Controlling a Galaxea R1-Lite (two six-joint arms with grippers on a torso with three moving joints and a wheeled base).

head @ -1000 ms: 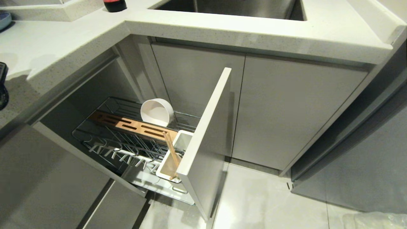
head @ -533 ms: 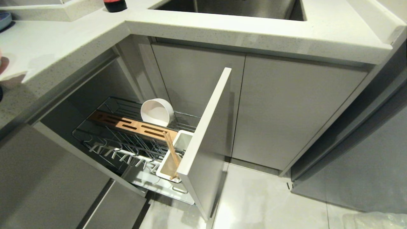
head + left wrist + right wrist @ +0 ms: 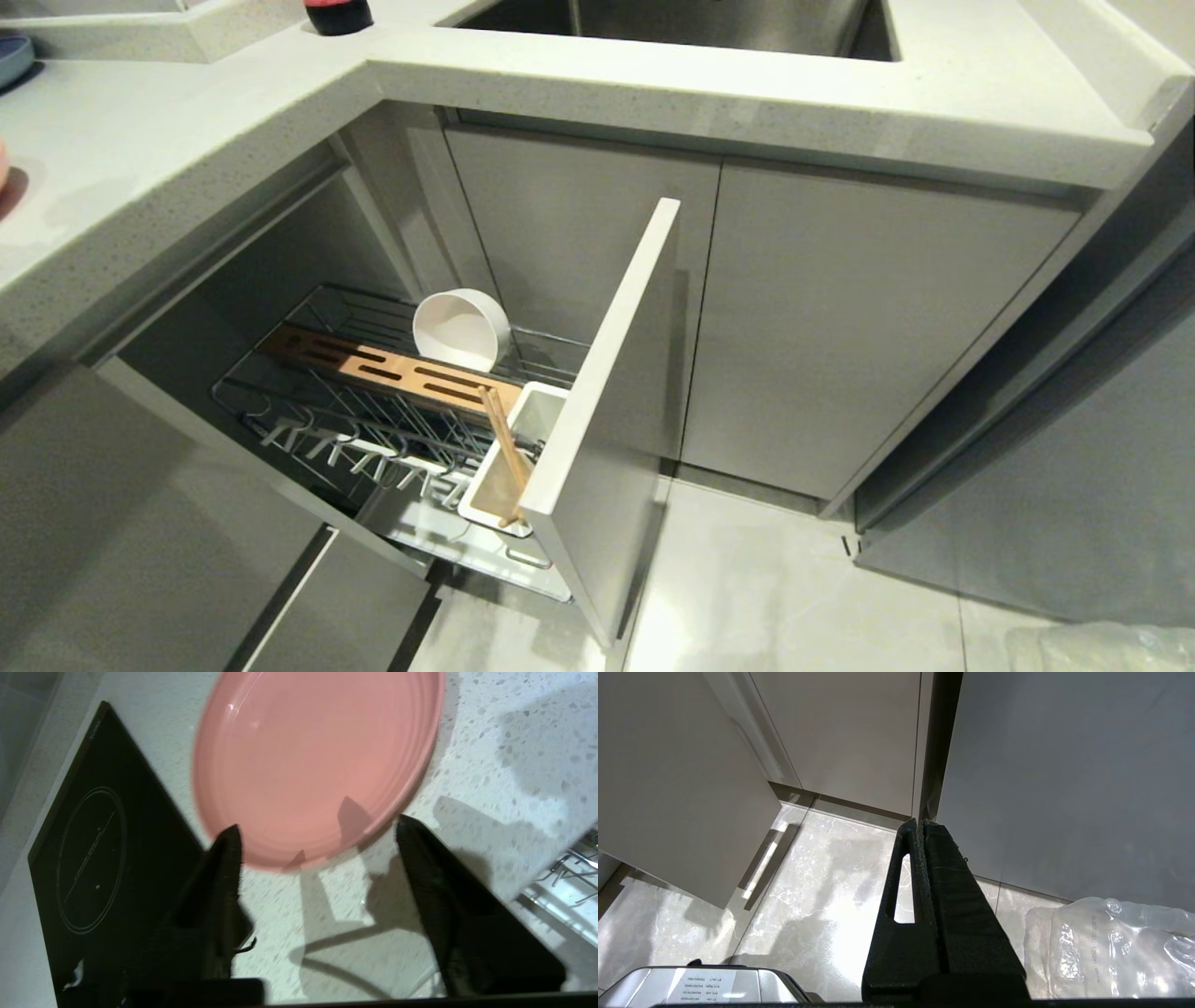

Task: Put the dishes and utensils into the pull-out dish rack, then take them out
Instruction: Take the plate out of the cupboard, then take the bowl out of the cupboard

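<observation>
The salmon-pink plate lies flat on the speckled countertop. My left gripper hovers over its near rim, open and empty. In the head view only a pink sliver of the plate shows at the left edge. The pull-out dish rack stands drawn out below the counter. A white bowl rests on its side behind the wooden strip. The chopsticks lean in the white utensil cup. My right gripper hangs shut over the floor, parked.
A black induction hob lies beside the plate. The rack's pale front panel juts into the floor space. A sink and a dark bottle sit on the counter. A clear plastic bag lies on the floor.
The dark left arm that showed at the head view's left edge has gone out of that view. A pink sliver of plate now lies there on the counter. The rack's contents are unchanged.
</observation>
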